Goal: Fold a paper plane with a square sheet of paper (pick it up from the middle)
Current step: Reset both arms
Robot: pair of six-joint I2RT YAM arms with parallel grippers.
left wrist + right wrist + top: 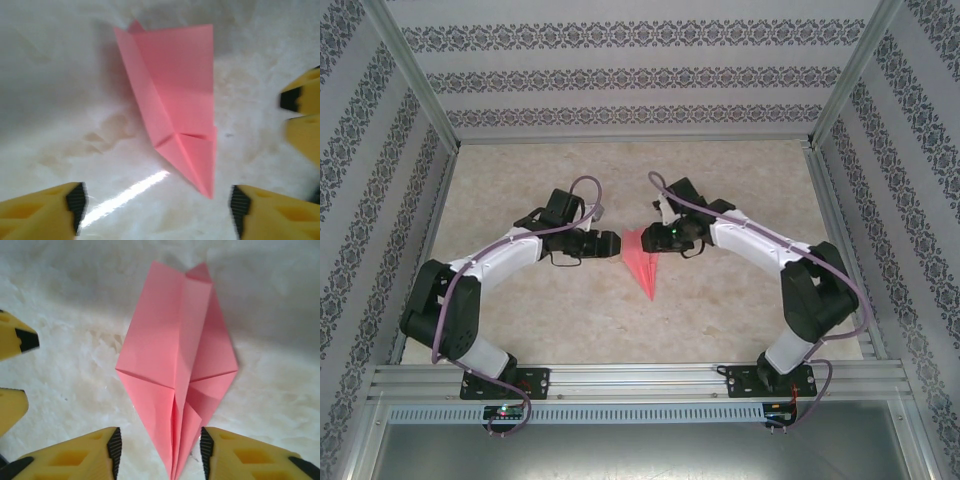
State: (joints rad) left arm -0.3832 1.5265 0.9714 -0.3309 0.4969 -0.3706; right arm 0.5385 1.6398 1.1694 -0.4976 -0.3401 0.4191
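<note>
The pink-red paper plane (643, 260) lies flat on the table between both arms, its sharp tip toward the near edge. It is the square sheet folded into a layered dart with crisp creases. In the left wrist view the paper plane (175, 100) lies ahead of my left gripper (157, 210), which is open and holds nothing, the tip close to its right finger (260, 215). In the right wrist view the paper plane (177, 365) has its narrow pointed end between the open jaws of my right gripper (160, 452); there is a gap on each side. Seen from above, the left gripper (613, 243) and right gripper (650, 238) face each other across the plane.
The beige marbled table (520, 180) is walled by patterned panels with metal posts, and an aluminium rail (640, 380) runs along the near edge. The other arm's yellow fingers (300, 100) enter at the right of the left wrist view, and yellow fingers (12, 340) show at the left of the right wrist view.
</note>
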